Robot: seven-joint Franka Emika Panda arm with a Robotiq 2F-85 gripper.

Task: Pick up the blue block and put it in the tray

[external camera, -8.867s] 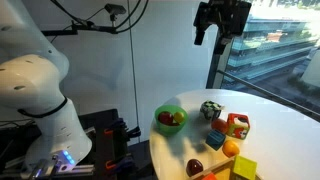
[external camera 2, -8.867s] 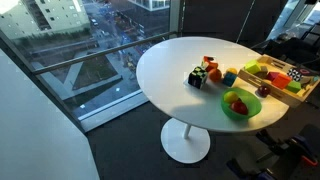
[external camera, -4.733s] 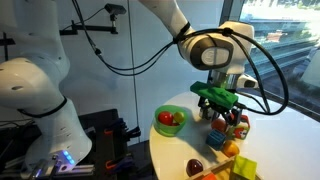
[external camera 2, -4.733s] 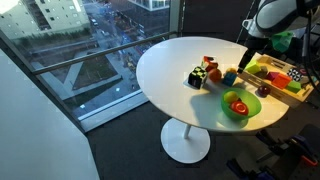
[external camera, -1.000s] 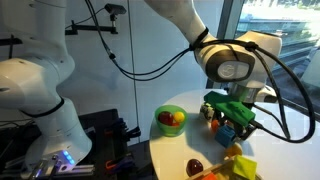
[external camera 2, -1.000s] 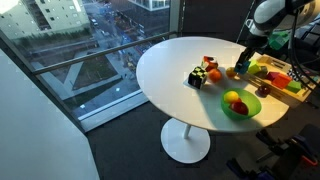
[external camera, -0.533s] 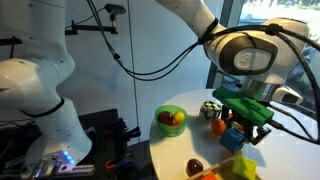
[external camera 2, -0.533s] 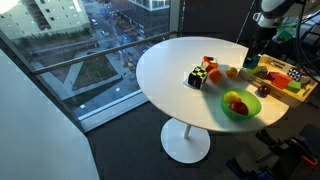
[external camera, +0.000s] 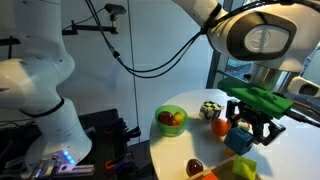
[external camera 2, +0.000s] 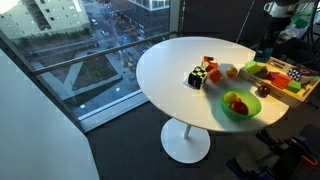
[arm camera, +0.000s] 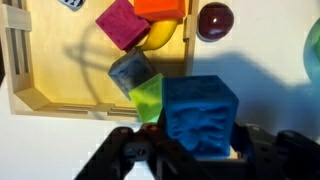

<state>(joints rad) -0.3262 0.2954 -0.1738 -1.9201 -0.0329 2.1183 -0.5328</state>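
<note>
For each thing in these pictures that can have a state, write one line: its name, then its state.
gripper: shut on the blue block.
blue block: gripped, held up over the tray's edge, not yet set down.
tray: holds several other blocks.
green bowl: upright, fruit inside.
patterned cube: resting on the table.

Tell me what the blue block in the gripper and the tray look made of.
Blue block: probably foam or soft rubber; matte, with a dimpled, creased face and no shine.
Tray: light wood, likely unvarnished; pale tan, flat boards with a raised rim, though the grain is too blurred to confirm.
</note>
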